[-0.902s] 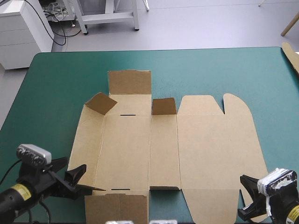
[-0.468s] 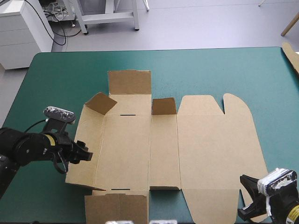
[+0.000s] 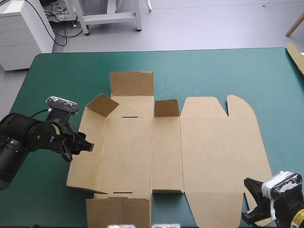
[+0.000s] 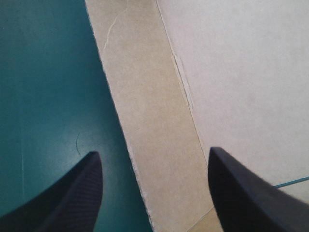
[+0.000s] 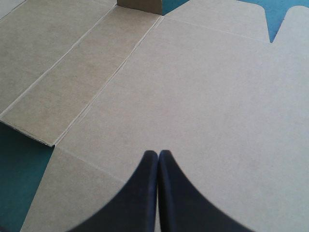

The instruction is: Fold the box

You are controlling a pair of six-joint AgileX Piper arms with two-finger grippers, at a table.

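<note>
High: box [image 3: 190, 142] is lying opened out mid-desk [image 3: 228, 71], its left side panel tilting up slightly and two small far flaps standing up. Left gripper [image 3: 87, 146] is hovering at the box's left edge. Right gripper [image 3: 252, 200] is sitting by the box's near right corner.

Left wrist: fingers [image 4: 72, 193] are standing spread, straddling the left panel's outer edge, one over bare desk, the other over board.

Right wrist: fingers [image 5: 145, 193] are pressing together into one point, gripping nothing, aiming across the wide right panel.

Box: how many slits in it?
2, both in the box's wide left panel: one slit by its far fold, one by its near fold. Others may be hidden.
</note>
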